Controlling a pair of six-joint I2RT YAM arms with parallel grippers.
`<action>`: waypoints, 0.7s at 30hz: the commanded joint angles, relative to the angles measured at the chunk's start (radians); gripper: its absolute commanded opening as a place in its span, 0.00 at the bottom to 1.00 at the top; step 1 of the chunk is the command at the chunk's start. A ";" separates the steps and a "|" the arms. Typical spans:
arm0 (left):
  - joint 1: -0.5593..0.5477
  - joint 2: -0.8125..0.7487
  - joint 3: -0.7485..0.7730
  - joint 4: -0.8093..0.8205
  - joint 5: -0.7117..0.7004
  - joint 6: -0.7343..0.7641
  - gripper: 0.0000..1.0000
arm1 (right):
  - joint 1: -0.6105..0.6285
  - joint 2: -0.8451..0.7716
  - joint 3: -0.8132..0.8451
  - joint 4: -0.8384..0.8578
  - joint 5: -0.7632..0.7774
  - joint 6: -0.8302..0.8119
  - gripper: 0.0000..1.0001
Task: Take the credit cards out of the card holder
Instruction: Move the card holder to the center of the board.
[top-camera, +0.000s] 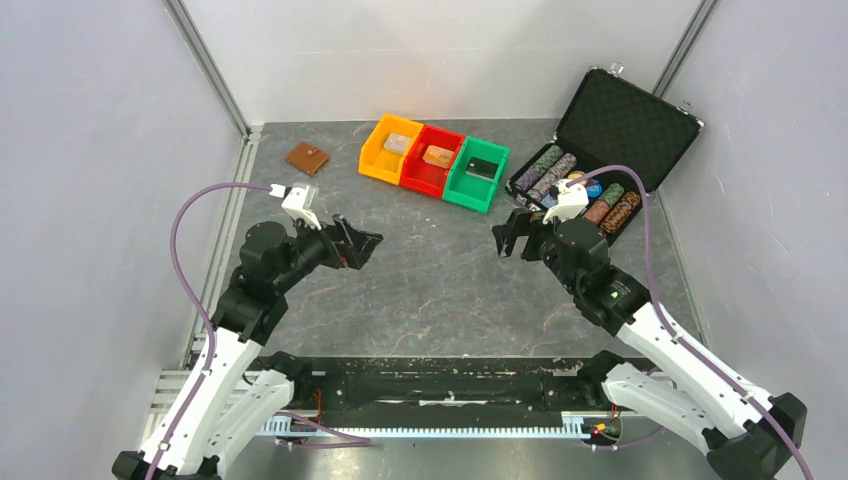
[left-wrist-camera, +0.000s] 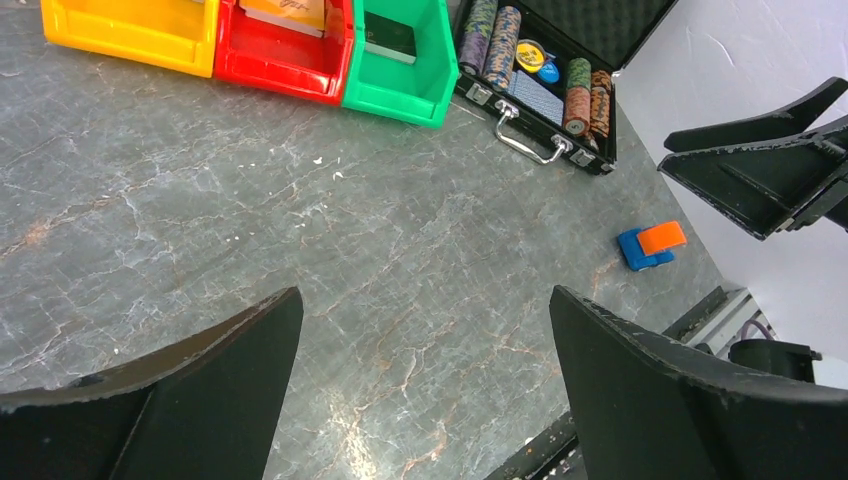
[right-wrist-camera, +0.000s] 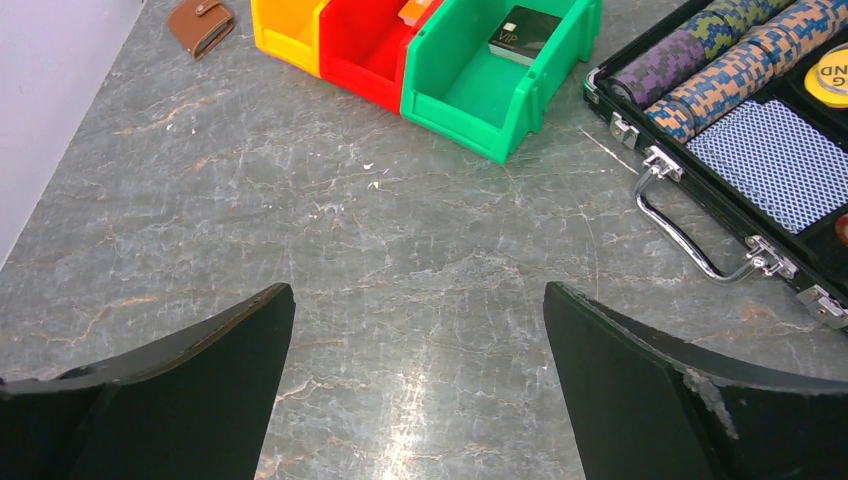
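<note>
Brown leather, folded shut with its snap tab fastened: the card holder (top-camera: 307, 158) lies flat on the grey stone-patterned table (top-camera: 430, 300) in the upper left of the overhead view. It sits beside the yellow bin (top-camera: 385, 150) but apart from it, and the red bin (top-camera: 430, 160) and green bin (top-camera: 478, 176) follow in a row to the right. No credit cards show outside the holder. Judged from the closed fold, they are inside, and the task is not yet begun. The green bin holds a dark flat item marked VIP; whether it is a card cannot be told. An open black chip case (top-camera: 610, 130) occupies the upper right, clear of the work. The left claw (left-wrist-camera: 425, 300) hangs over bare table at centre left, its jaws spread wide with nothing between them. The right claw (right-wrist-camera: 420, 292) hangs at centre right in the same condition, wide and empty. Both point mostly inward, toward each other, and are well apart from the holder, which reads as a ready stance before any approach. The holder lies on the left arm's side, so that arm is the better placed to reach it. The right wrist view shows it only at its upper left corner. The fastened tab suggests a two-claw job: one to pin the leather, the other to lift the tab and spread the fold. The holder is thin and lies flat, so a claw closing on it may skid it along the table and fail to get under an edge.
</note>
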 joint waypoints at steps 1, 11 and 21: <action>0.006 0.005 0.002 0.002 -0.025 -0.034 1.00 | 0.000 -0.009 0.018 0.041 -0.017 0.013 0.98; 0.008 0.084 0.007 -0.055 -0.228 -0.140 1.00 | 0.000 -0.048 -0.040 0.062 -0.040 -0.006 0.98; 0.196 0.353 0.115 -0.024 -0.286 -0.260 0.99 | 0.000 -0.138 -0.111 0.115 -0.082 -0.093 0.98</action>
